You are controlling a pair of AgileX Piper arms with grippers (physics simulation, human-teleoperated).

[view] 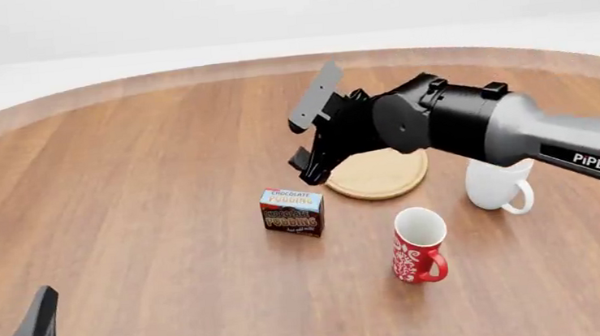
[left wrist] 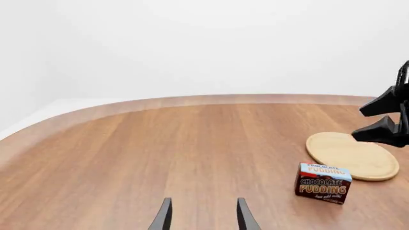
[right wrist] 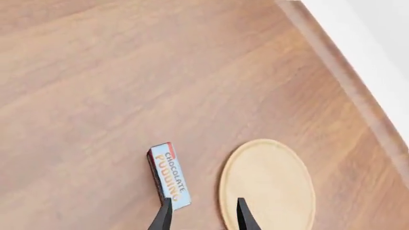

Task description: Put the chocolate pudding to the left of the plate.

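Wood-grain counter (view: 117, 192) fills the scene, curved far edge against a plain white backdrop. Chocolate pudding (view: 292, 212) stands upright on the wood, just left of the plate (view: 379, 174) and a touch nearer the arms, close by but apart from it. Plate's bare, nothing on it! Right claw (view: 310, 134) hangs above the gap between box and plate, fingers spread, gripping nothing (the wrist camera looks straight down on the box's blue top band). Left claw (view: 7, 324) sits low at the near left corner, fingers apart, empty too. Red patterned mug (view: 419, 245) and white mug (view: 497, 183) stand upright right of the plate; the red one's inside shows empty.
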